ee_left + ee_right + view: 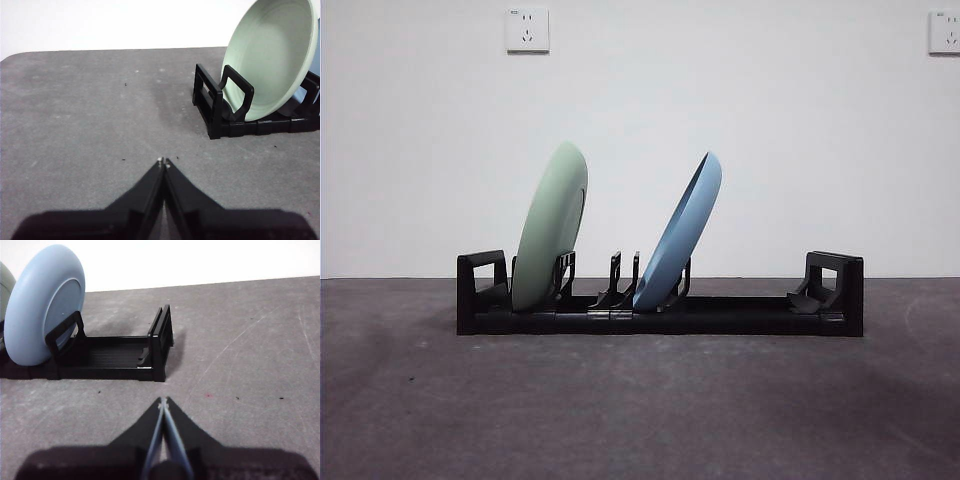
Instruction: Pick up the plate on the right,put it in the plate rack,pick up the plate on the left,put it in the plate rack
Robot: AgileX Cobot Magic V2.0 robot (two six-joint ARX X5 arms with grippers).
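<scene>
Both plates stand tilted in the plate rack [660, 315] on the bench [640, 400]: green plate [550, 228] left, blue plate [682, 232] mid-rack. Left hand [164, 162] and right hand [163, 401] hover low over bare bench, jaws together, empty.

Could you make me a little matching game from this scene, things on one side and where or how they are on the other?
Things:
1. green plate
2. blue plate
3. plate rack
4. left gripper

States:
A. shut, holding nothing, away from the rack
B. leaning in a slot near the rack's middle
C. long, black, lying on the grey table
D. leaning in a slot near the rack's end

Pairs: 1-D, 2-B, 3-C, 4-A
</scene>
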